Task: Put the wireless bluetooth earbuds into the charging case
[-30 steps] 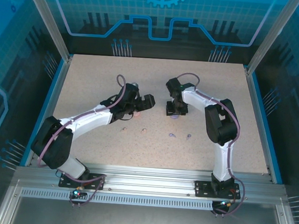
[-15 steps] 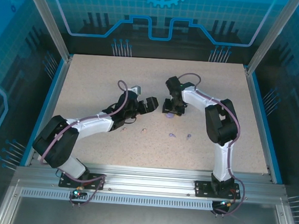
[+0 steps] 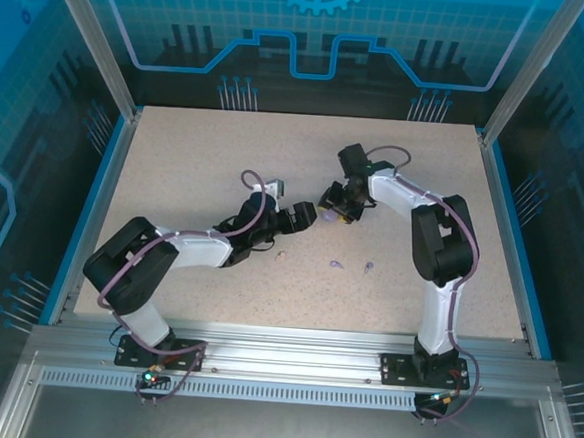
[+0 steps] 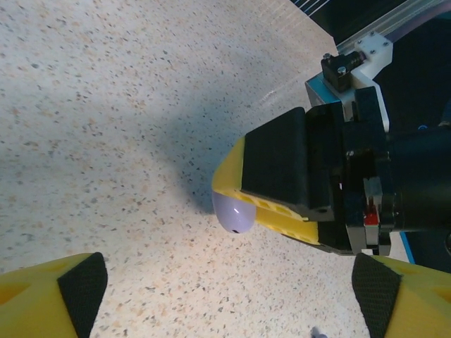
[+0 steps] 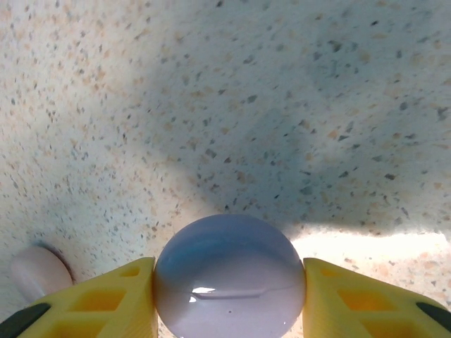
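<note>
Earbuds lie loose on the table [image 3: 176,151], nearest the arm bases: a purple earbud [image 3: 337,264], a second purple earbud [image 3: 370,267] to its right, and a pink earbud [image 3: 280,254] further left. All three are well apart from the case and none is held.

Handling, as a judgement: tiny, light, hard and glossy, so they are likely to skid or flick away if pinched off-centre. Best hold is probably across the rounded head, with the stem left free to drop into its socket. A light squeeze should do.

Just beyond them, the left gripper [image 4: 229,285] hovers low over the table. Its jaws are spread wide with nothing between the pads, and it faces the other gripper.

Next out, the right gripper [image 3: 336,197] is clamped on the purple case [image 5: 229,278], one yellow finger touching each side of the round body. The case sits at mid-table, at or just above the surface; I cannot tell which. Its shell looks smooth and slippery, and the grip across its widest part seems the right one. From what shows, the dome looks closed, so the lid likely needs opening first.

A pale pink rounded thing [image 5: 36,271] rests on the table just beside the right gripper's finger. I cannot tell whether it is a case or an earbud.
</note>
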Robot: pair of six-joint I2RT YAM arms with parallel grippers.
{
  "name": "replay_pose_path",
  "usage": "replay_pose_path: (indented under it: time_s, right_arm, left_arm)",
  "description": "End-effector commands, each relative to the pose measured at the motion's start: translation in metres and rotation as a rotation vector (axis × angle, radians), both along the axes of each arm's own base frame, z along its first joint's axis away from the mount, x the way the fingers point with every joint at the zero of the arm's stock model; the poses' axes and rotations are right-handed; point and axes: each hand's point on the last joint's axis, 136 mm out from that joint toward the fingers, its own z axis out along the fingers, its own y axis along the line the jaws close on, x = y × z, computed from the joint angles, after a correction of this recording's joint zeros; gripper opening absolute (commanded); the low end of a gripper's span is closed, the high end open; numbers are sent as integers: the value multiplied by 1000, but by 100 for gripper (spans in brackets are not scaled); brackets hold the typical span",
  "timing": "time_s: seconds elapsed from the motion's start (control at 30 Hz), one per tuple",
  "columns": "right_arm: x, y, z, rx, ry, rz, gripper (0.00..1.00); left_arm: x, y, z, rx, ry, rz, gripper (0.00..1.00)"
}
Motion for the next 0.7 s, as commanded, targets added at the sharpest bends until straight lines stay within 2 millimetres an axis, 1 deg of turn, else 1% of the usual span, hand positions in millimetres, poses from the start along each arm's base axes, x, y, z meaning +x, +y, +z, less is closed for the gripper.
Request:
replay_pose_path:
  time_s: [0.0, 0.1, 0.17, 0.37, 0.47, 0.67]
  right_arm:
    - [6, 2, 19, 118, 1, -93, 48]
    - [11, 0, 25, 158, 2, -133, 48]
    - [14, -1, 29, 185, 3, -160, 48]
    - [20, 5, 39, 251, 14, -203, 48]
    - [21, 7, 44, 270, 15, -210, 48]
    - [19, 8, 55, 288, 4, -211, 47]
  left_arm:
    - [3, -11, 4, -49, -48, -1, 90]
    - [5, -19, 2, -68, -56, -8, 86]
    - [5, -24, -1, -76, -56, -9, 86]
    - [8, -34, -7, -99, -60, -2, 84]
    - [12, -41, -7, -107, -66, -9, 82]
    - [24, -49, -12, -123, -74, 1, 78]
